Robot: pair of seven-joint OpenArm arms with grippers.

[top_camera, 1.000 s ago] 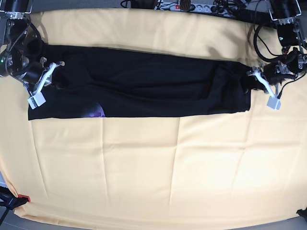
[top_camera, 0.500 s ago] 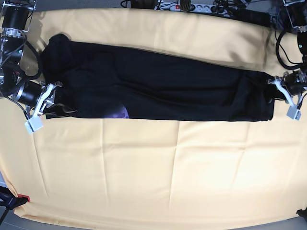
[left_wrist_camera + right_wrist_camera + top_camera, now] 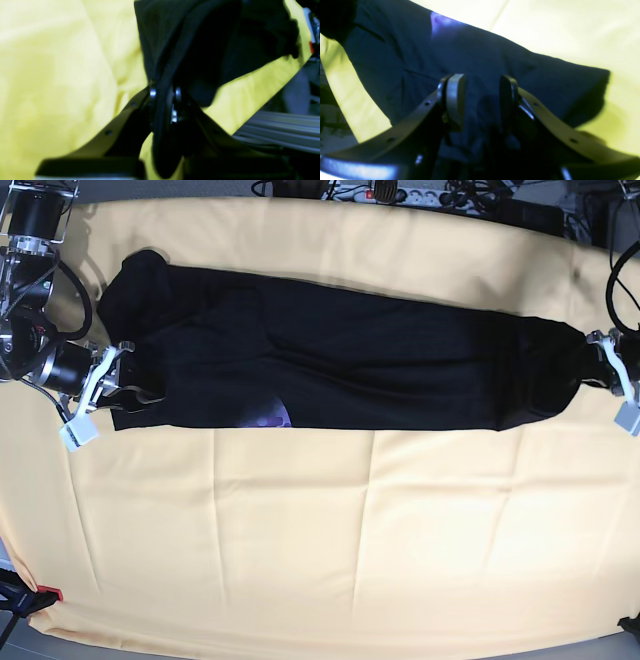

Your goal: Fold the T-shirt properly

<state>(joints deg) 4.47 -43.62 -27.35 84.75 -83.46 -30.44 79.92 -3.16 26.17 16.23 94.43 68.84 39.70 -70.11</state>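
Note:
The black T-shirt (image 3: 350, 360) lies as a long folded band across the pale yellow tablecloth (image 3: 350, 530). A bit of purple print (image 3: 270, 417) shows at its near edge. My left gripper (image 3: 610, 375) is at the band's right end. In the left wrist view my left gripper (image 3: 163, 92) is shut on a bunched edge of the T-shirt (image 3: 200, 37). My right gripper (image 3: 100, 385) is at the band's left end. In the right wrist view my right gripper (image 3: 481, 95) has its jaws apart over the T-shirt (image 3: 407, 57), where the purple print (image 3: 440, 21) also shows.
A power strip and cables (image 3: 390, 192) lie along the table's back edge. A small red object (image 3: 50, 593) sits at the near left corner. The left gripper is close to the table's right edge, with grey slats (image 3: 275, 125) beyond it.
The T-shirt has been drawn to the right in the base view and stretched longer. The left gripper moved right toward the table edge. The right gripper stayed at the shirt's left end.

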